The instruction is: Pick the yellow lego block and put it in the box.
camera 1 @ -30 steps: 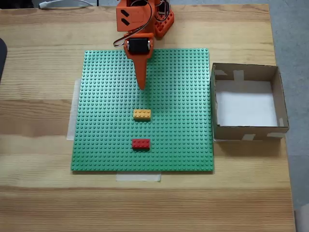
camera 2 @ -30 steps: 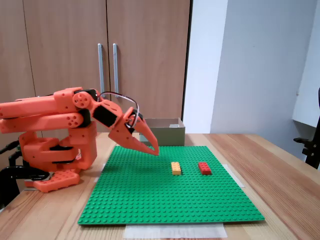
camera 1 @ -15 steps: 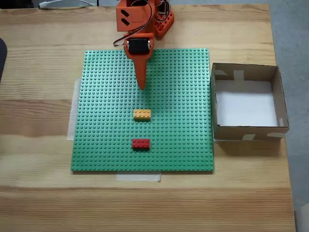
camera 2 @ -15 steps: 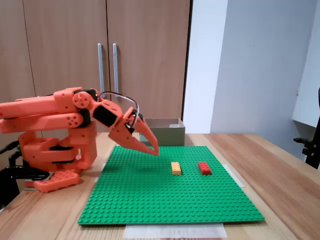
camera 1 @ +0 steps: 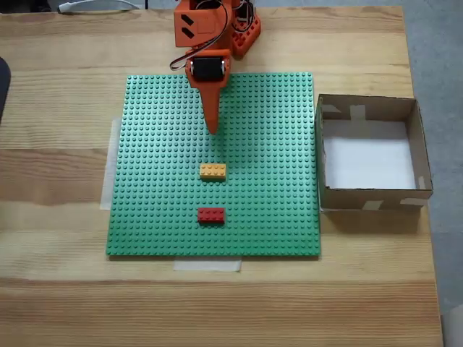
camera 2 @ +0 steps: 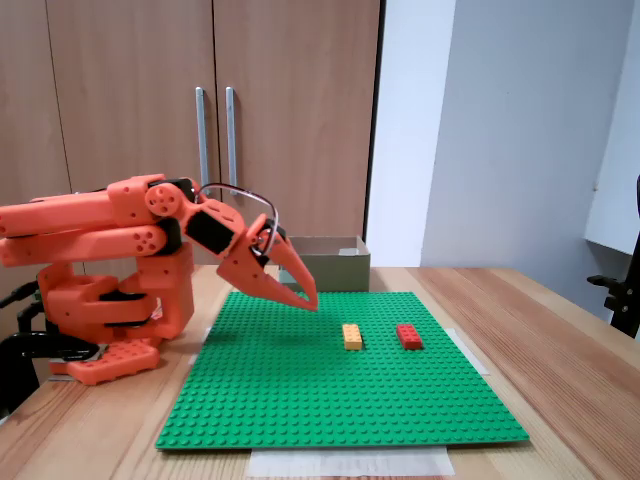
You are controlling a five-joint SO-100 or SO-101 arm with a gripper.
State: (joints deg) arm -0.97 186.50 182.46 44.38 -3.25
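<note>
Pincer [camera 1: 212, 129]: mine, orange, poised above the green studded baseplate [camera 1: 159, 217], tips pointing down and forward, clear of the studs in the side-on fixed view [camera 2: 308, 300]. Jaws drawn together to a narrow point; nothing held.

Yellow lego block [camera 1: 213, 171]: seated on the baseplate near its middle, long side running across my line of approach, a short way ahead of my tips and apart from them. Shows in the side-on fixed view [camera 2: 352, 336] as the nearer of two bricks to me.

Red brick [camera 1: 211, 215]: same shape, on the baseplate beyond the yellow one, toward the table edge farthest from my base. Apart from the yellow, but in line with it.

Box [camera 1: 417, 141]: cardboard, white bottom, standing on the table [camera 1: 58, 303] against the baseplate's edge, on the right in the top-down fixed view. Nothing in it.

Hazards, as I judge them:
- Jaws this narrow cannot straddle the block. If I descend without spreading them, the tips land on its top and press it harder onto the studs.
- The block appears locked onto the baseplate. A straight pull may slip off its smooth sides, or lift the plate, though tape shows at the plate's edges.
- Overreach carries me to the red brick, the wrong item.
- A loose grip on the swing to the box may drop the block short, on the plate or against the box wall.
</note>
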